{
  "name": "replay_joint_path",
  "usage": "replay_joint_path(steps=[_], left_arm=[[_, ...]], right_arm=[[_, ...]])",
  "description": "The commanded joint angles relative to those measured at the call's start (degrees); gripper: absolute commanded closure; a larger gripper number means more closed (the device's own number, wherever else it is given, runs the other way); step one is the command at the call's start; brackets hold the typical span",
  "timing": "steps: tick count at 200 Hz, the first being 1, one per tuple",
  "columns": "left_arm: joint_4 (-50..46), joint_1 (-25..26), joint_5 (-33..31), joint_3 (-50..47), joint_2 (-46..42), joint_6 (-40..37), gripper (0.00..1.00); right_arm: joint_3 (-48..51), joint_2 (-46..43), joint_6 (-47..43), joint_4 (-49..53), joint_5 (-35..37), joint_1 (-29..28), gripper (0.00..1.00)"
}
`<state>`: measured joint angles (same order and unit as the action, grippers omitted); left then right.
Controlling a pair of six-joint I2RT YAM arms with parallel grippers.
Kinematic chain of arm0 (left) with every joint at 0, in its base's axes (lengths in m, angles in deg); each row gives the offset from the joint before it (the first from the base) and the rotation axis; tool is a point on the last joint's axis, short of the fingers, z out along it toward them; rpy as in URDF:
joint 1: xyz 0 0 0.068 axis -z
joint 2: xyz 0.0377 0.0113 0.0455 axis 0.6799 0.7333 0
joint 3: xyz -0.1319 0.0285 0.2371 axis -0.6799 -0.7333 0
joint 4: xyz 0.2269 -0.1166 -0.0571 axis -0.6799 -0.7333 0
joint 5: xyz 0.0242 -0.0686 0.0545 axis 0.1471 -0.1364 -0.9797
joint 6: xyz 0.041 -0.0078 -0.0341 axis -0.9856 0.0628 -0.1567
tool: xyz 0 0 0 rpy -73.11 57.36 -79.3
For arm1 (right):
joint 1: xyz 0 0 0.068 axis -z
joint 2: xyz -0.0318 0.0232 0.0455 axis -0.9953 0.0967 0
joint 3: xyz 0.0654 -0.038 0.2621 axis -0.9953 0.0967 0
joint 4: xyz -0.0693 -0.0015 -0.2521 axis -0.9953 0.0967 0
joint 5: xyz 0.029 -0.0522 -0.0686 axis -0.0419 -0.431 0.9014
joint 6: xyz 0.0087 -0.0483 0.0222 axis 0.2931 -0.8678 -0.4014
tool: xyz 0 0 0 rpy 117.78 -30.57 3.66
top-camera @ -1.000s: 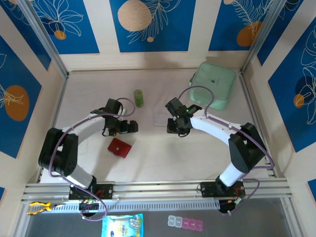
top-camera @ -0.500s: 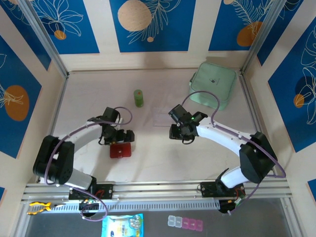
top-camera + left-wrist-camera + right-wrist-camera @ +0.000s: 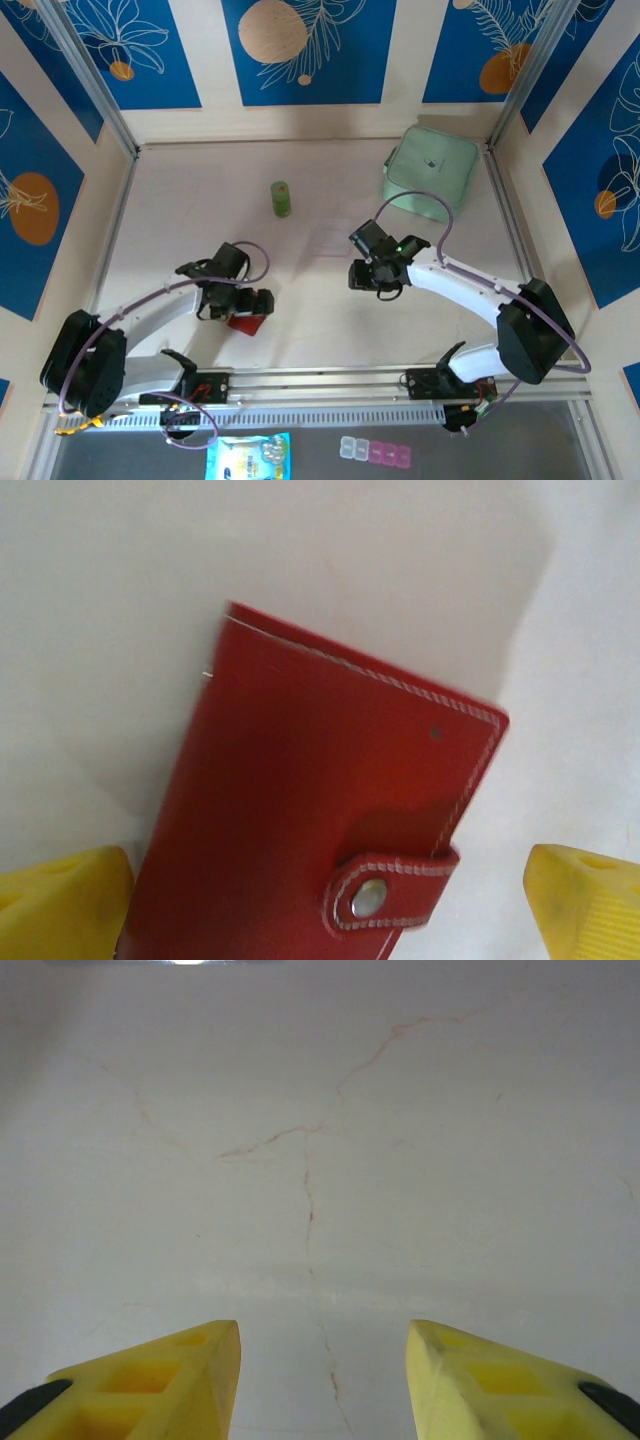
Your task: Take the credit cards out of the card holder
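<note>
The card holder (image 3: 300, 780) is a flat red wallet with white stitching, lying shut on the table with its snap tab (image 3: 392, 888) fastened. My left gripper (image 3: 325, 910) hangs low over it, open wide, with one yellow fingertip (image 3: 60, 905) on each side of the wallet, not touching it. From above, the card holder (image 3: 243, 323) peeks out under the left gripper (image 3: 245, 303). The credit cards are hidden. My right gripper (image 3: 366, 280) is open over bare table at the middle, and the gap at the right gripper (image 3: 323, 1380) is empty.
A mint-green pouch (image 3: 430, 172) lies at the back right. A small green bottle (image 3: 281, 198) stands at the back middle, and a faint clear plastic box (image 3: 330, 240) lies right of it. Side walls and a front rail (image 3: 320, 382) bound the table.
The left gripper has moved toward the near edge and down over the card holder. The right gripper has drifted slightly nearer and its jaws have widened.
</note>
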<state>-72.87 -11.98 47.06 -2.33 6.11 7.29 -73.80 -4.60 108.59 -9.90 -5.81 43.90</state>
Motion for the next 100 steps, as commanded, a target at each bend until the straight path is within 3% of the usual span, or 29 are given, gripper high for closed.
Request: replay_joint_path(steps=[1,47,100], left_arm=[[-3.11,2.86,-3.22,-0.34,-1.55,4.35,0.0],[-3.69,7.03,-8.0,2.78,2.5,6.04,0.0],[-5.53,7.71,-9.67,7.03,8.43,6.29,0.0]], right_arm=[[2.02,-1.94,-0.18,-0.74,-0.96,-0.38,0.52],[4.35,-2.63,0.1,-2.31,-0.96,-0.27,0.51],[4.72,-2.59,0.01,-3.1,-0.87,-0.06,0.51]])
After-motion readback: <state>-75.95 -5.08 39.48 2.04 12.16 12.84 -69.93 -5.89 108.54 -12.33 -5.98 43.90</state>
